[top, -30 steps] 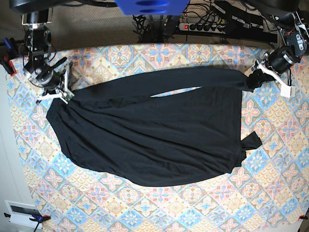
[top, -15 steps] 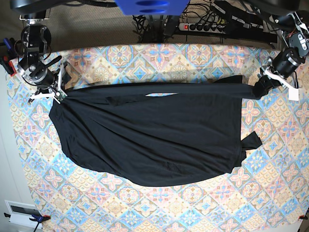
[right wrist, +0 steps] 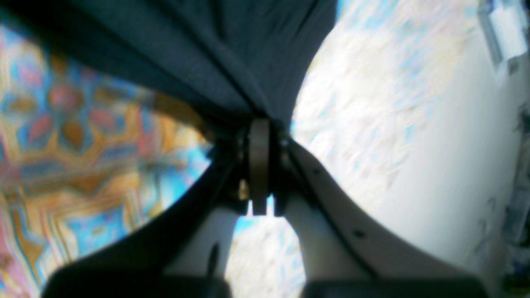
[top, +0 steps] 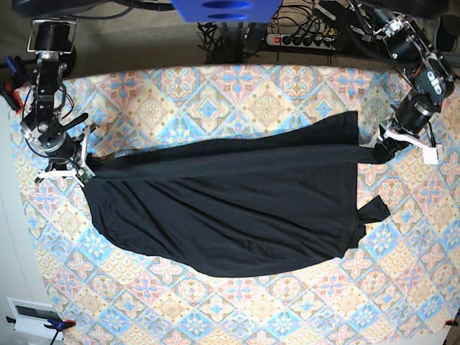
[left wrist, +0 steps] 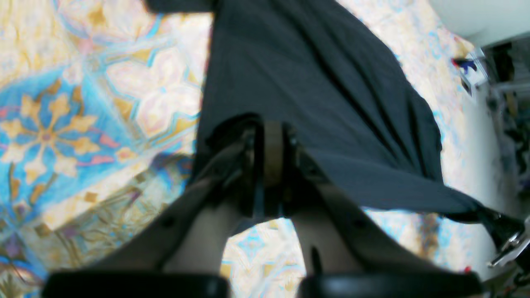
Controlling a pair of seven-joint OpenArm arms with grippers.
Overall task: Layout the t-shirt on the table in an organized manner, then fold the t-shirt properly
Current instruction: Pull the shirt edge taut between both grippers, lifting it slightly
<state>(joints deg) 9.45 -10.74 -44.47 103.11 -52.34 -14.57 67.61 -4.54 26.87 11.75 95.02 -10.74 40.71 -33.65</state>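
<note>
Both claws pinch the soft black t-shirt (top: 230, 208): left gripper (top: 386, 146) at one end, right gripper (top: 80, 167) at the other. It lies stretched across the flowery blue-and-pink tiled table (top: 237, 90), still wrinkly. No folding done yet.

Robot lab: power strip (top: 305, 39), cables, patterned table (top: 237, 90).

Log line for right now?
phase: spreading | left gripper: shut on t-shirt | right gripper: shut on t-shirt | shirt stretched across table
</note>
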